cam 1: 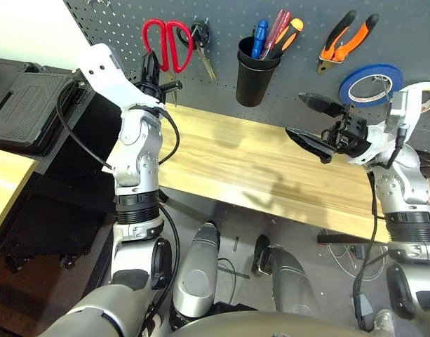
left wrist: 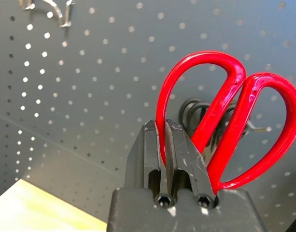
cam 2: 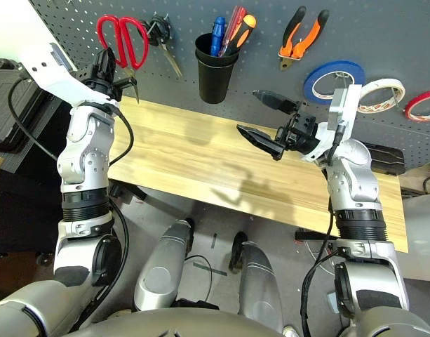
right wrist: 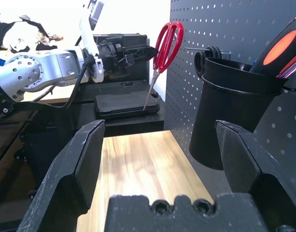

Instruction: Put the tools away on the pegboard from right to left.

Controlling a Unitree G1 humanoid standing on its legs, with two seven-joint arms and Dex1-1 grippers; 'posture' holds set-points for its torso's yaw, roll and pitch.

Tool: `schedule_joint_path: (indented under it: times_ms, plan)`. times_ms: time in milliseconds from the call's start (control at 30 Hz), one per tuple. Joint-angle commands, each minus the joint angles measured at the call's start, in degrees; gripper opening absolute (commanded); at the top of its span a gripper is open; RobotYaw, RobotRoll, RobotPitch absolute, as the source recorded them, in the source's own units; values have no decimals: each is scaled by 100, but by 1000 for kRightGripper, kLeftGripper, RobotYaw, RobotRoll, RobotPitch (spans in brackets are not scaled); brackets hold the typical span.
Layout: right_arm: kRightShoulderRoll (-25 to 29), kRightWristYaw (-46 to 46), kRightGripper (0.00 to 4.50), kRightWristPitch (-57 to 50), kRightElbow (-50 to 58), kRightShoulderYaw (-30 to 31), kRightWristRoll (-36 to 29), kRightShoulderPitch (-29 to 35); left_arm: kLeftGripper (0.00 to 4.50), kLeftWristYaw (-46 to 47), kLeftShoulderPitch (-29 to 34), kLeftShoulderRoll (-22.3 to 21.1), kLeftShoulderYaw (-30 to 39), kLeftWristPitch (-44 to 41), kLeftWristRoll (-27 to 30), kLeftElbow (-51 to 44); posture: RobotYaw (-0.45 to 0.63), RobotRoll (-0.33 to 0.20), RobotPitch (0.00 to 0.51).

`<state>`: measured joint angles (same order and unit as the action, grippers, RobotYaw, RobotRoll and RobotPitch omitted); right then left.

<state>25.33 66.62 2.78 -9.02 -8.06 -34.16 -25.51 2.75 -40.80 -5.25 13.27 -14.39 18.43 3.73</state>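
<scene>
- While clamped on the red-handled scissors (left wrist: 225, 116), the left gripper (cam 1: 150, 70) jaws face the pegboard (cam 1: 306, 14); last tool.
- Next: loop handle over a hook.
- Right gripper (cam 1: 314, 125) jaws apart, empty.

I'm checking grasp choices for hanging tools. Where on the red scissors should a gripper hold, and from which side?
On one red handle loop, as the left gripper does now: fingers shut across the loop's thin rim, coming from the table side, facing the pegboard. The red scissors hang blades down, so the loop's opening probably stays free for a hook.
</scene>
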Motion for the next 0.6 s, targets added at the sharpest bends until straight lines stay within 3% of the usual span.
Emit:
schedule_joint_path:
  times_ms: [33, 533, 600]
  plan:
    - [-25, -22, 4500, 71, 95, -1, 71, 80, 54, -9, -131, -78, -55, 103, -207, 430, 311, 0, 221]
    - [-230, -255, 4500, 249, 92, 110, 344, 124, 54, -580, -1113, -269, -148, 679, -431, 2699, 284, 0, 205]
    - [-303, -420, 4500, 413, 2, 121, 524, 125, 676, -751, -1016, -345, -247, 664, -505, 2817, 282, 0, 205]
